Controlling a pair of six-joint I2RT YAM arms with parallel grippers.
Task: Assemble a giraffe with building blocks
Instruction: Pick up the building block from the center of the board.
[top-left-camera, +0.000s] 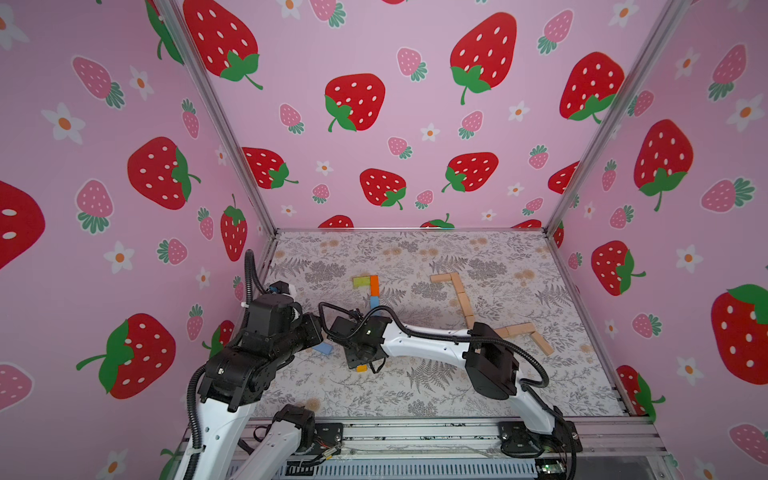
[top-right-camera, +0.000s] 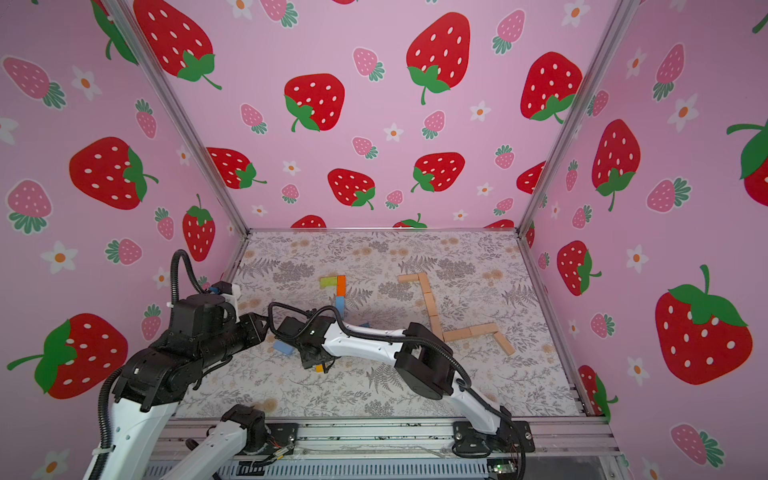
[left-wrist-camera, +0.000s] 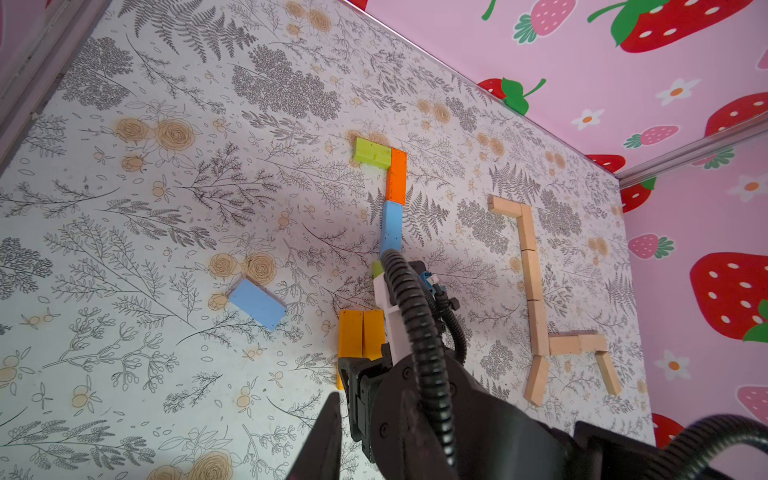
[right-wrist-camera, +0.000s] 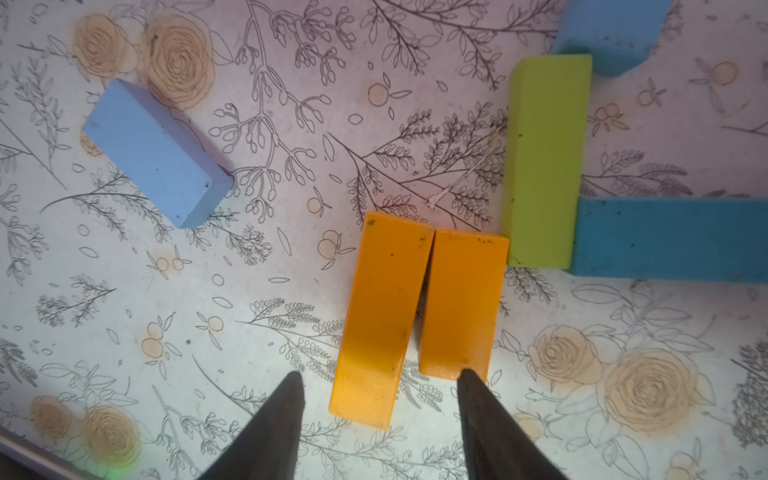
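On the flowered tabletop (top-left-camera: 457, 386) tan building blocks (top-left-camera: 461, 297) lie in a bent line, and well to their side is a coloured row (left-wrist-camera: 392, 195) of green, orange and blue. The right tool (right-wrist-camera: 378, 372) stands spread over the ends of 2 orange blocks (right-wrist-camera: 382, 299) that lie side by side, pinching nothing, with 1 fingertip (right-wrist-camera: 471, 386) at the end of a block and a loose blue block (right-wrist-camera: 153, 153) near. The left tool (top-left-camera: 313, 328) is part open.

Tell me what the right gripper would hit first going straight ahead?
Probably the orange blocks: the right gripper stands open over the pair, one fingertip at a block's end. Height unclear.
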